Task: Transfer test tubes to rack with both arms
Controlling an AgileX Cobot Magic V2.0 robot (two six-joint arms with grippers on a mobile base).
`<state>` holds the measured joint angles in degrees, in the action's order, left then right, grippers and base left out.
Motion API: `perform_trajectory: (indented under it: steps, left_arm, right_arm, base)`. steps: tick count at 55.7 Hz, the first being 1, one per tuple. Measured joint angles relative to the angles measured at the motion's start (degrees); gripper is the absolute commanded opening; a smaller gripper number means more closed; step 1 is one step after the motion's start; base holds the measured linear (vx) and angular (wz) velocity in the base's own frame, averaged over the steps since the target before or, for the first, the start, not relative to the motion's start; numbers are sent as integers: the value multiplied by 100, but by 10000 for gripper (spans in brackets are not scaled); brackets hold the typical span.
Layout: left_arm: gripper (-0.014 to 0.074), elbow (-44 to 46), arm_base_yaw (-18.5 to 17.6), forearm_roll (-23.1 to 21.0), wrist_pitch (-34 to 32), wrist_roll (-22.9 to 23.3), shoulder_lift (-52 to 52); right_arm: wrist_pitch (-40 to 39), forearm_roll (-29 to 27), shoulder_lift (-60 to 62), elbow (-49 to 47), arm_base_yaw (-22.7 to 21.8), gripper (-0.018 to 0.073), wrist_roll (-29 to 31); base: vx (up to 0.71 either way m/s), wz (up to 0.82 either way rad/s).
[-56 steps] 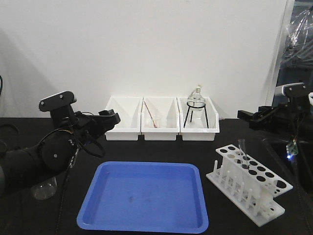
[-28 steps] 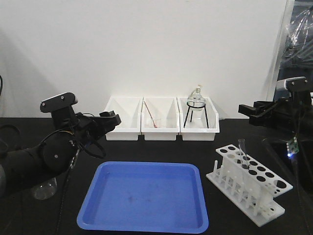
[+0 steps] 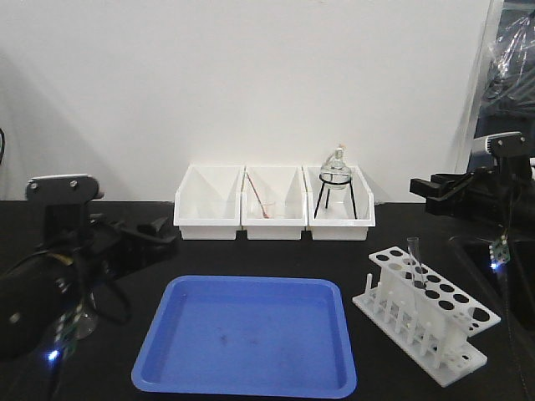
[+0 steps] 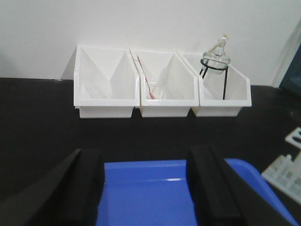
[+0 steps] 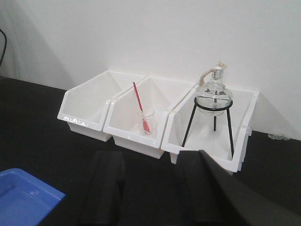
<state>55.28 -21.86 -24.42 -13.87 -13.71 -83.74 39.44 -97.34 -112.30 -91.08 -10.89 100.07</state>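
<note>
my left claw is apart and empty, its matte black fingers over the glossy blue tray. my right claw is apart too, holding nothing. one slim clear glass tube stands upright in the white plastic rack with round holes, on the black bench right of the tray.

Rack cropped by the left wrist view's right edge, tray cut at the right wrist view's corner, beaker mostly hidden behind left arm, left end effector fingertips in frame.
</note>
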Motion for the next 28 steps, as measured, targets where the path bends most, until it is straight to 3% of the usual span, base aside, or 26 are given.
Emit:
perform_trajectory:
  steps: [8, 15, 28]
  left_arm:
    - [183, -1455, 36, 434, 38, -11, 1621]
    - [-6, -2692, 478, 530, 201, -27, 3295]
    - [-8, -4625, 1686, 1143, 975, 4, 6533]
  right_arm:
    - [0, 0, 0, 0, 0, 304, 0]
    - [0, 0, 0, 0, 0, 293, 0]
    - [0, 0, 0, 0, 0, 288, 0]
  base:
    - [0, 0]
    - [0, 0]
    - [0, 0]
